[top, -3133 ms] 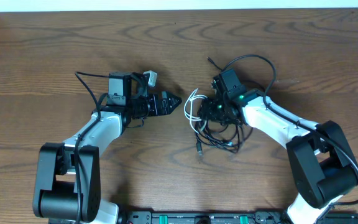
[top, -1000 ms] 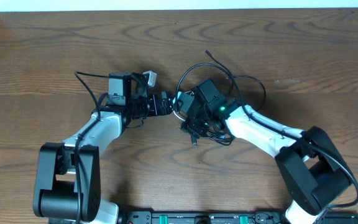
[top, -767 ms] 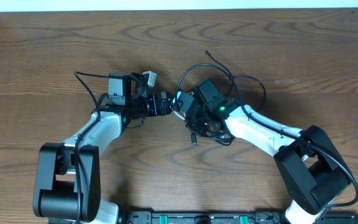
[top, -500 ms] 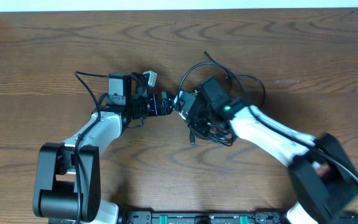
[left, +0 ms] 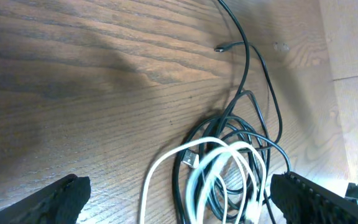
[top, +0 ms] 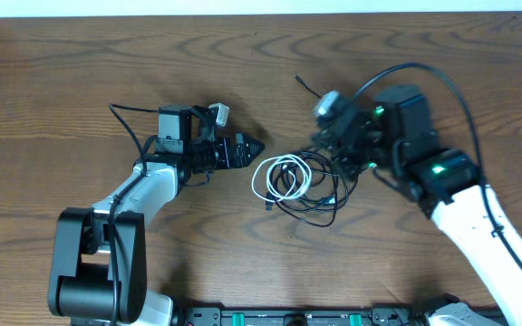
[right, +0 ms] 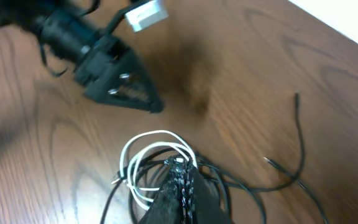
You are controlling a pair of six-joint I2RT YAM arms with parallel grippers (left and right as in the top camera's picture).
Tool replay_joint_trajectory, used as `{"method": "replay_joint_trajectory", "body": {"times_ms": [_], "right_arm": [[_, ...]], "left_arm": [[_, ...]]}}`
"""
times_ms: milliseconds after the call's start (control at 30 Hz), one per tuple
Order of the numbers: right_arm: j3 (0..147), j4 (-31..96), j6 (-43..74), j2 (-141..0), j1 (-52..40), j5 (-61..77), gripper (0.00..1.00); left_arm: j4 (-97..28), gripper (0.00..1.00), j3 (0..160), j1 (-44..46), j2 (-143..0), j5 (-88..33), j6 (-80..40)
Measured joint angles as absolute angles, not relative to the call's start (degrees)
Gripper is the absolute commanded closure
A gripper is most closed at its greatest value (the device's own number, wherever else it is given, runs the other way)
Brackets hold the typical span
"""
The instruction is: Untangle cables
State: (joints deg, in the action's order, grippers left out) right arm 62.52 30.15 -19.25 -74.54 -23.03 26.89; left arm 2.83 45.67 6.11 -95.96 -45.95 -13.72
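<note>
- The step in hand looks like the lead-up to a pull: the right fingers [right: 180, 186] are shut on nothing, high above the cables [top: 306, 186].
- The cables are lying in one knotted heap on the tabletop [top: 107, 63], between the two arms, with the right side of the heap lying flat below the right fingers.
- The left fingers [left: 61, 200] are standing wide apart, gripping nothing, pointing at the heap from just beside its left edge.
- Next, I judge, the left fingers are needing to close on the white cable [top: 279, 170], which is lying nearest them, so that the two arms can draw apart and slide it free of the black loops.
- That pull is calling for care: the loops are crossing one another, and a fast tug is likely to tighten them.
- Counting: two arms are showing, one heap and one white cable.
- The black cables are overlapping too much to count, though one loose black end [top: 300, 81] is trailing out behind the heap.
</note>
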Motion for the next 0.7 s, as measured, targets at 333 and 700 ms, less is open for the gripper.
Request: {"method": "replay_joint_trajectory", "body": {"times_ms": [333,700], "right_arm": [[62.5,32.1,-8.1,-77.2,-14.7,22.3,0.86],[62.5,34.0,1.1,-80.0,-15.1,22.7,0.96]], "left_arm": [[2.8,0.01,45.7,6.1,-96.0,-46.0,-13.9],[3.7,0.01,45.7,6.1,-96.0,-46.0,-13.9]]}}
